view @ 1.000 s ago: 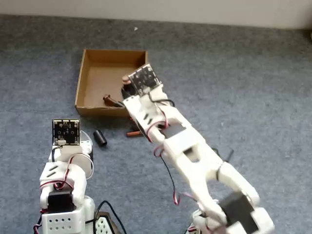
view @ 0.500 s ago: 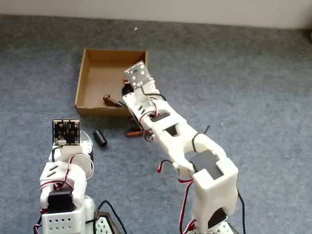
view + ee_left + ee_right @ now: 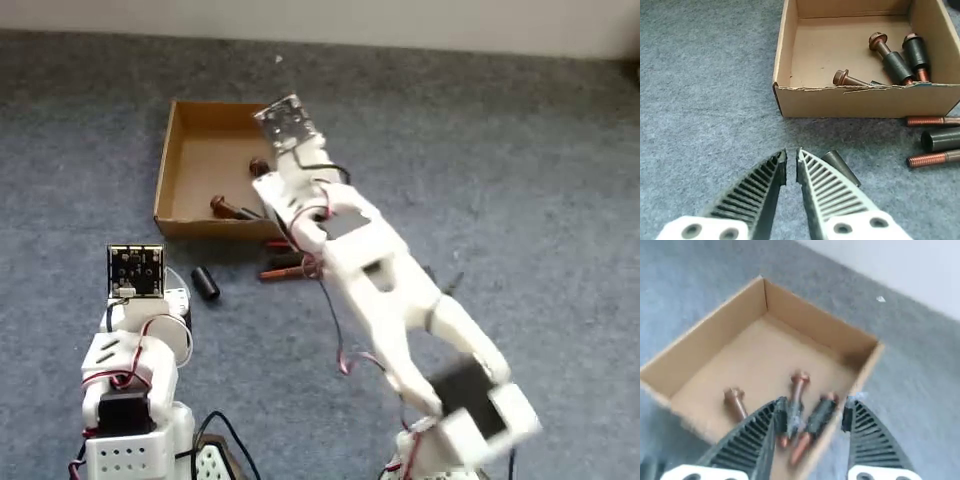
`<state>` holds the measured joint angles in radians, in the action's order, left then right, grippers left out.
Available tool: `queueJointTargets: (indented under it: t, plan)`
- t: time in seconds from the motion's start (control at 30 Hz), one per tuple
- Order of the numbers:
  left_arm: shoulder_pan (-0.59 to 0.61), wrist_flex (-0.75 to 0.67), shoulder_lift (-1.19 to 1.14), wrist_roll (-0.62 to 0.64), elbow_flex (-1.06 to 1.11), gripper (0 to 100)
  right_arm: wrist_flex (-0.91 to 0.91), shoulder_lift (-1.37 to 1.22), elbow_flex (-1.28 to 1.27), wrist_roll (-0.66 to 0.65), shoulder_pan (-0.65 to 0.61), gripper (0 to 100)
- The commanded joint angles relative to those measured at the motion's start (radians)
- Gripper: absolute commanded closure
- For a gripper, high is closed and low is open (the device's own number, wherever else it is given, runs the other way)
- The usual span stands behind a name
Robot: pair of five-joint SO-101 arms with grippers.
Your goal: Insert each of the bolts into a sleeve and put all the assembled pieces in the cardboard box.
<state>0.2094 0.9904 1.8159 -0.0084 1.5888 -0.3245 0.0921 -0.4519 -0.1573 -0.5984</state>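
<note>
The cardboard box point(image 3: 164, 175) lies at the far left of the carpet. In the left wrist view the box point(image 3: 850, 103) holds three bolts in sleeves point(image 3: 891, 56). My right gripper point(image 3: 812, 417) hangs open above the box's point(image 3: 807, 310) near right corner, over two of those pieces point(image 3: 821, 412); nothing is between its fingers. The right arm point(image 3: 300, 205) reaches in from the near right. My left gripper point(image 3: 791, 156) is shut and empty, low over the carpet in front of the box, beside a loose black sleeve point(image 3: 839, 167) point(image 3: 205, 282). Two bare bolts point(image 3: 930, 159) point(image 3: 285, 272) and another sleeve point(image 3: 941, 139) lie outside the box's near wall.
Grey carpet point(image 3: 500, 150) covers the whole floor, open to the right of the box and the arm. A pale wall point(image 3: 400, 15) runs along the far edge. The left arm's base point(image 3: 130, 400) stands at the near left.
The right arm's wrist has turned and moved a little, and its lower links shifted. The left arm has kept still.
</note>
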Motion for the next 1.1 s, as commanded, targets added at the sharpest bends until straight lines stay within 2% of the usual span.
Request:
queueJointTargets:
  t: [0.0,0.17,0.37,0.53,0.67,0.83,1.07]
  plan:
    - [0.008,-0.026,0.01,-0.018,-0.002,94,-0.183,0.222,-0.054,0.003,0.027,83.2]
    - [0.008,-0.026,0.01,-0.018,-0.004,94,-0.329,0.263,-0.133,0.002,0.008,83.2]
    - [0.01,-0.025,0.01,-0.018,-0.004,94,-0.403,0.113,-0.116,0.002,-0.021,83.2]
    - [0.01,-0.023,0.01,-0.018,-0.004,94,-0.479,-0.082,0.041,0.018,-0.068,83.2]
    - [0.01,-0.023,0.01,-0.018,-0.004,94,-0.607,-0.225,0.236,0.17,-0.076,82.9]
    - [0.01,-0.023,0.01,-0.018,-0.002,94,-0.754,-0.361,0.467,0.242,-0.087,82.9]
    - [0.01,-0.023,0.01,-0.018,-0.004,94,-0.78,-0.51,0.613,0.322,-0.119,82.9]
